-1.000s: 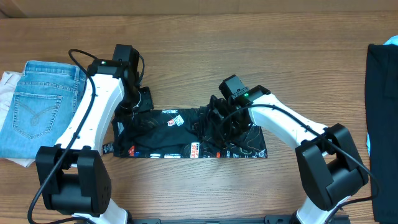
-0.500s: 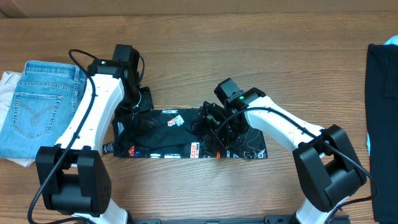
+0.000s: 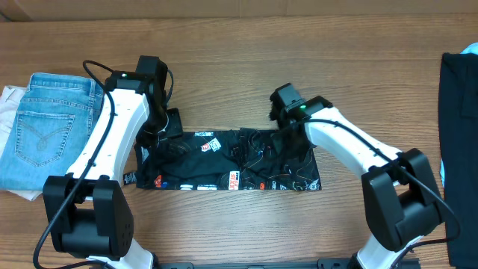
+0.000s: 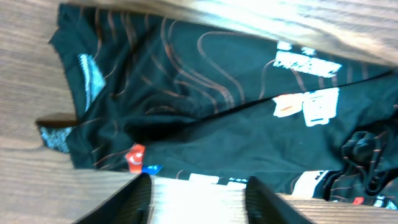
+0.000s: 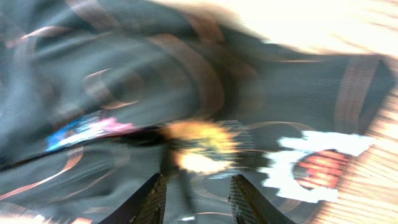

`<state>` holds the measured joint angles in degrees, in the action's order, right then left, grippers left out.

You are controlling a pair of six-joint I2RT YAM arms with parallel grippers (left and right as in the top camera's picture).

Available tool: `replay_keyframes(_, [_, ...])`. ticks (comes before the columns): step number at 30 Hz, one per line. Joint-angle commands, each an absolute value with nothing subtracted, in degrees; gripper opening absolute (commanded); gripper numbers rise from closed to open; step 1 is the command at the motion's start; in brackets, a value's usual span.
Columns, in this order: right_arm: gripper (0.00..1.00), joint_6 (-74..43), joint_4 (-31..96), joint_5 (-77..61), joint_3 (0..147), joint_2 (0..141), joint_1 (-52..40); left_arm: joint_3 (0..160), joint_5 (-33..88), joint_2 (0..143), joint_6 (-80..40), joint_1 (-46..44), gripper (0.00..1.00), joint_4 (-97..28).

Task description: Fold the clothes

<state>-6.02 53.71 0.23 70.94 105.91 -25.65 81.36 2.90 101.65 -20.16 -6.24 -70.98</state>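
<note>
The left hand [image 4: 198, 182] and right hand [image 5: 198, 180] both gape empty over the jersey [image 3: 224, 161].

setting: robotics lab bench | cues: left arm [image 3: 112, 142]; right arm [image 3: 345, 146]; exposed cable [image 3: 97, 72]; plain wooden table [image 3: 224, 45]

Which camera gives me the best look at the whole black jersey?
Overhead: the black jersey shows as one long folded strip, nearly whole. The left wrist view shows only part of it, sharply; the right wrist view is a blurred close-up.
</note>
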Motion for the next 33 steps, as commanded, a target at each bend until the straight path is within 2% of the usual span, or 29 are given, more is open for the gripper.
replay_keyframes(1, [0.40,-11.22,53.49,5.56,72.42,101.58,-22.81,81.69,0.43,101.51,-19.22,-4.93,0.57,-72.07])
replay_keyframes(9, [0.50,-11.18,57.52,5.45,72.42,96.64,-12.16,80.40,-1.54,101.56,-17.74,3.64,0.66,-72.44])
replay_keyframes(14, [0.50,-11.18,58.26,0.71,72.40,96.64,-7.40,74.46,0.78,101.56,-13.39,8.82,0.69,-68.18])
replay_keyframes(21, [0.51,-11.18,58.26,0.73,72.40,96.64,-6.63,63.99,9.19,101.58,-6.09,10.41,0.77,-56.90])
replay_keyframes(28, [0.51,-11.18,59.22,0.71,72.40,96.64,-6.63,55.88,11.27,101.58,-5.61,10.41,0.88,-45.58])
replay_keyframes(33, [0.51,-11.20,60.16,0.71,72.40,96.64,-6.63,51.72,18.06,101.60,-5.48,10.33,0.87,-39.53])
